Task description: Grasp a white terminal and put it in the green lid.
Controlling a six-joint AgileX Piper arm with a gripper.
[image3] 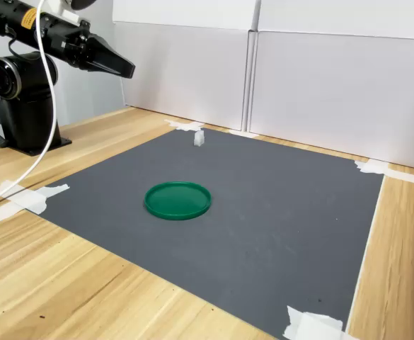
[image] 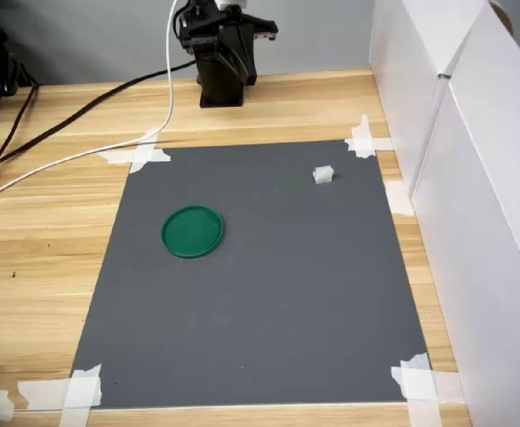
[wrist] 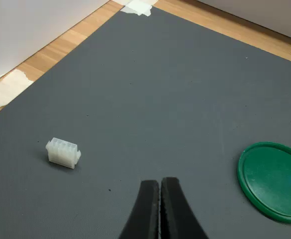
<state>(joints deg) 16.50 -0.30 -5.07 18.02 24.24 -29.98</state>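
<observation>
The white terminal (image: 323,174) (wrist: 63,153) (image3: 199,137) lies on the grey mat near its far right corner in the first exterior view. The green lid (image: 193,231) (wrist: 273,180) (image3: 178,200) rests flat and empty on the mat, left of centre in the first exterior view. My gripper (wrist: 159,186) (image3: 125,70) is shut with nothing in it. It hangs high above the table by the arm's base, well away from both things. In the wrist view the terminal and the lid lie on opposite sides of the closed black fingers (wrist: 146,211).
The grey mat (image: 268,294) is taped to a wooden table (image: 37,249) with white tape patches at its corners. White foam boards (image: 473,178) wall off the first exterior view's right side. The arm's black base (image: 221,62) and cables (image: 82,133) sit behind the mat.
</observation>
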